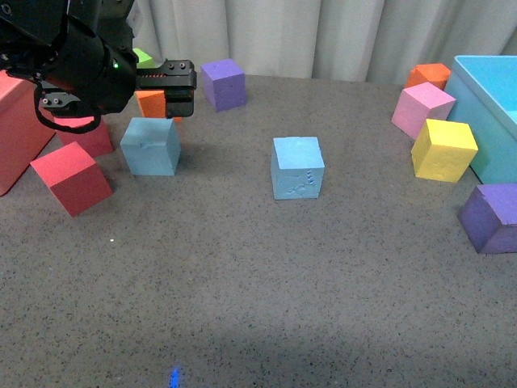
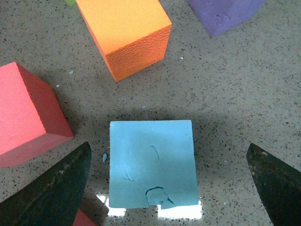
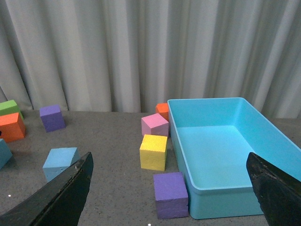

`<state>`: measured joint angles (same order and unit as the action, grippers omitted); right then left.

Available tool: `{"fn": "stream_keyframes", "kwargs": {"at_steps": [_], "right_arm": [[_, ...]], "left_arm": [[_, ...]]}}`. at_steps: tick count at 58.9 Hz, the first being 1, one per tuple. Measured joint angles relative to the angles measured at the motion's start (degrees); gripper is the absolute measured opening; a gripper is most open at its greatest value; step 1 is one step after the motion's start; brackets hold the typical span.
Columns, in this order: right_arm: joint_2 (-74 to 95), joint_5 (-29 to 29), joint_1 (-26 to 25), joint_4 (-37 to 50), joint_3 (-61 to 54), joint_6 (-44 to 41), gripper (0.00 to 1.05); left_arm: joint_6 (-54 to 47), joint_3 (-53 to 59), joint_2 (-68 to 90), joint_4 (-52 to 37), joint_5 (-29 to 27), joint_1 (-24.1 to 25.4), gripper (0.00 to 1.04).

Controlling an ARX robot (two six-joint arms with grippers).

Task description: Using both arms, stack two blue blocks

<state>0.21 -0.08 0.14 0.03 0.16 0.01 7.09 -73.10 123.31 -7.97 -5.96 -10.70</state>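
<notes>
Nothing is stacked yet: on the table (image 1: 242, 283) the notched blue block (image 1: 150, 146) sits far left beneath the spread, empty left gripper (image 1: 182, 84), well apart from the embossed blue block (image 1: 297, 166) mid-table, and the right gripper (image 3: 169, 160), equally spread, holds nothing, so all 2 grasps remain.

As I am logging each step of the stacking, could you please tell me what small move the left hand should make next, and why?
Probably lower the left hand straight down. In its wrist view the notched blue block lies centred between the open fingers, which appear to be above it, not yet alongside. The red cube sits close on one side.
</notes>
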Motion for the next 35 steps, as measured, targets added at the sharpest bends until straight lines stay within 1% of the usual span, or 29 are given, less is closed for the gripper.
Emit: {"fn": "stream_keyframes", "kwargs": {"at_steps": [3, 14, 35], "right_arm": [[0.00, 0.00, 0.00, 0.00, 0.00, 0.00, 0.95], [0.00, 0.00, 0.00, 0.00, 0.00, 0.00, 0.95], [0.00, 0.00, 0.00, 0.00, 0.00, 0.00, 0.95]], "left_arm": [[0.22, -0.98, 0.98, 0.61, 0.72, -0.04, 0.98], [0.37, -3.61, 3.19, 4.00, 0.28, -0.22, 0.98], [1.14, -7.72, 7.82, 8.66, -1.62, -0.20, 0.98]]}}
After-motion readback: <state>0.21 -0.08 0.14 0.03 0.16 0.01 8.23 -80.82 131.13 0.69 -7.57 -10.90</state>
